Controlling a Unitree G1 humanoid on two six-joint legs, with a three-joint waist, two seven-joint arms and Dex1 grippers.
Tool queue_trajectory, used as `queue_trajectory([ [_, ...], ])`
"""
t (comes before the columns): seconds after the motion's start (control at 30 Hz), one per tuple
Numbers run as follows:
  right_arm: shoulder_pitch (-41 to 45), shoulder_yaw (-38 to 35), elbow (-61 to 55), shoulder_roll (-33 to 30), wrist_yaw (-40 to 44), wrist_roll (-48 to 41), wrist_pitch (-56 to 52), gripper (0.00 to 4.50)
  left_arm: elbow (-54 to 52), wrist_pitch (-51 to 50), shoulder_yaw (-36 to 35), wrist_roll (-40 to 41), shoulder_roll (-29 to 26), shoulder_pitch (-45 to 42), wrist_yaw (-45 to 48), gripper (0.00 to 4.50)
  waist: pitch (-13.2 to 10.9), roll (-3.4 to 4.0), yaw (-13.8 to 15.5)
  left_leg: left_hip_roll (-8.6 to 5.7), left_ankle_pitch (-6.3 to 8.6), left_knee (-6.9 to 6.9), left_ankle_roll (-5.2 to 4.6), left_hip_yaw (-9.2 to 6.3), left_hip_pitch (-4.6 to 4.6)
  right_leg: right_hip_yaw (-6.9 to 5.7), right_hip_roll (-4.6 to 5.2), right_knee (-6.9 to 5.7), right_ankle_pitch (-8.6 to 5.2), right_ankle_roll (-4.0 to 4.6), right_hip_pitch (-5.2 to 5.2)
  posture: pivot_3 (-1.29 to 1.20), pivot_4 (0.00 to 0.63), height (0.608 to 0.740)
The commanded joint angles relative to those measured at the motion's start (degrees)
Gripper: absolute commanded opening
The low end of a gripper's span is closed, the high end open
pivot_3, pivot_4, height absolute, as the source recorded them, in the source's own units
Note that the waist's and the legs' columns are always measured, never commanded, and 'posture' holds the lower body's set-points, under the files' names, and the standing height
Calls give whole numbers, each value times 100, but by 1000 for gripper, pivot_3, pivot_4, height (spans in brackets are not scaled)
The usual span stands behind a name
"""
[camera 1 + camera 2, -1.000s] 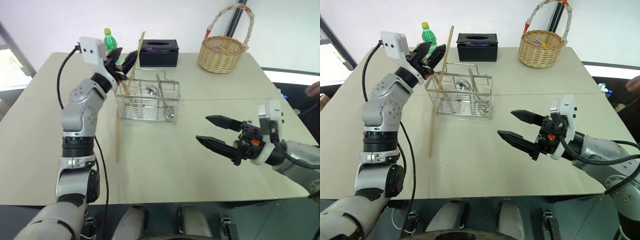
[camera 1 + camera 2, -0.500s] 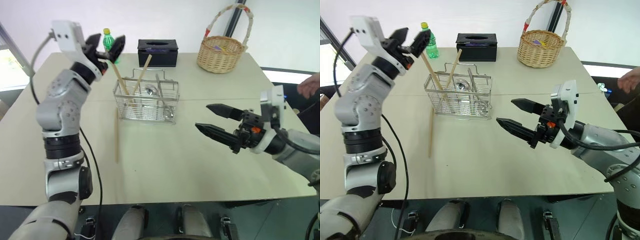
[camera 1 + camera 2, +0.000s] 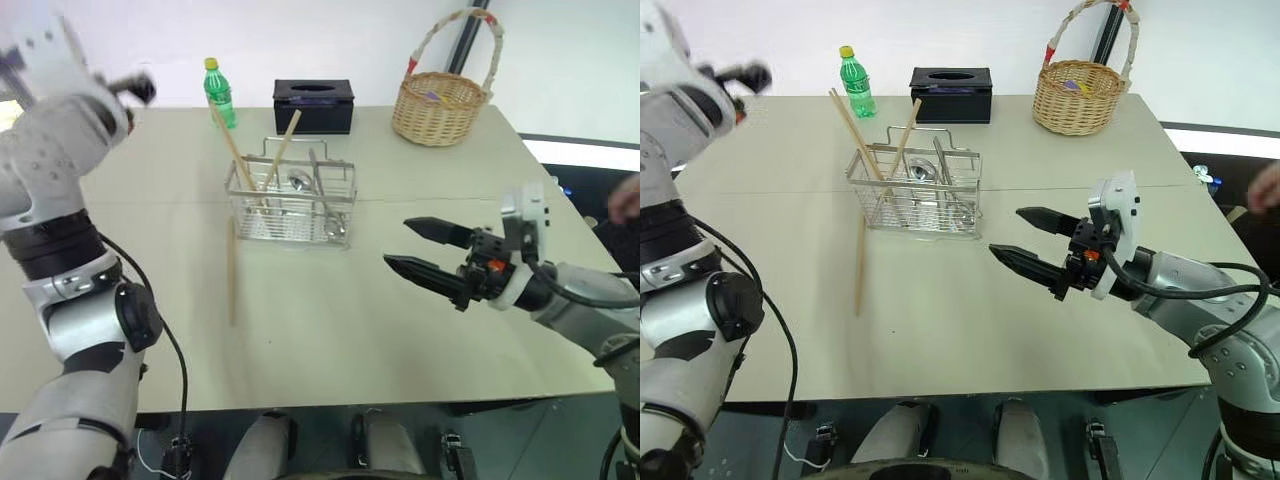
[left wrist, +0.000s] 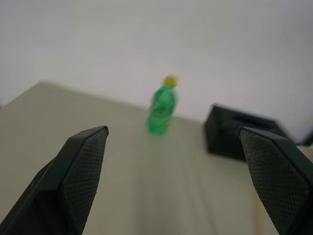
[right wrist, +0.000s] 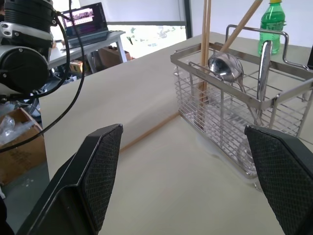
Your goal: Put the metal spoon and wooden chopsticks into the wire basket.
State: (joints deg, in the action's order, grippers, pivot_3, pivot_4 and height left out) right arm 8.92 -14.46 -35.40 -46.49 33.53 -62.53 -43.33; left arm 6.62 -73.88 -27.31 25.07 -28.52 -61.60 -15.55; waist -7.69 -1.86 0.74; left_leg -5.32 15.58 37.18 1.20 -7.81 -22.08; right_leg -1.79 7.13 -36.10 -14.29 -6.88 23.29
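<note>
The wire basket point(image 3: 290, 208) stands mid-table. Inside it leans the metal spoon point(image 5: 225, 66), bowl up, beside another flat metal handle point(image 5: 263, 61). Wooden chopsticks point(image 3: 236, 150) lean out of the basket's left end, and another point(image 3: 287, 142) slants to the right. One more chopstick point(image 3: 233, 272) lies flat on the table by the basket's left front corner. My left gripper point(image 4: 172, 131) is open and holds nothing, raised far left of the basket point(image 3: 745, 75). The right gripper point(image 3: 398, 242) hovers open to the right of the basket, pointing at it, with nothing in it.
A green bottle point(image 3: 218, 92) and a black tissue box point(image 3: 313, 105) stand behind the basket. A round wicker basket point(image 3: 440, 106) sits at the back right. A person's hand point(image 3: 628, 198) shows at the right edge. A laptop on a side desk point(image 5: 85, 24) lies beyond the table's left.
My left gripper let go of a chopstick over the basket, then swung up and away to the left. That chopstick now leans in the basket. The right gripper has stayed put.
</note>
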Motion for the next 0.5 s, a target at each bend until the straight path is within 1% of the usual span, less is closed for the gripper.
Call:
queue_trajectory([
  [0.03, 3, -40, -62, -5, 239, 177, 193, 4144, 4, -1137, -464, -409, 357, -234, -516, 4475, -3, -9, 20, 1, 0, 2, 1, -2, -3, -1, -1, 0, 0, 0, 0, 0, 150, 661],
  [0.07, 8, -58, -31, -7, 285, 195, 199, 4144, 11, -1349, -597, -538, 514, -234, -588, 4475, -6, -15, 21, 0, -1, 4, 2, -4, -4, -2, -1, 0, 0, 0, 0, 0, 150, 661],
  [0.13, 31, -94, 25, -6, 357, 210, 197, 4144, 70, -1548, -612, -668, 728, -160, -553, 4475, -8, -22, 15, 0, -2, 4, 5, -3, -7, -1, -1, 1, 0, 0, 1, 0, 150, 661],
  [0.27, 2, -113, 65, 19, 459, 262, 221, 4144, 359, -1598, -425, -843, 1015, -5, -321, 4475, -8, -21, 15, 0, -4, 2, 13, -2, -11, -1, 2, 2, 1, 1, 7, 0, 150, 661],
  [0.5, -246, -200, -104, 72, 471, 220, 226, 4144, 1263, -1298, -96, -1029, 1131, 260, 219, 4475, -8, -22, 8, 3, -7, -1, 22, -2, -13, -1, 3, 2, 1, 1, 9, 0, 150, 661],
])
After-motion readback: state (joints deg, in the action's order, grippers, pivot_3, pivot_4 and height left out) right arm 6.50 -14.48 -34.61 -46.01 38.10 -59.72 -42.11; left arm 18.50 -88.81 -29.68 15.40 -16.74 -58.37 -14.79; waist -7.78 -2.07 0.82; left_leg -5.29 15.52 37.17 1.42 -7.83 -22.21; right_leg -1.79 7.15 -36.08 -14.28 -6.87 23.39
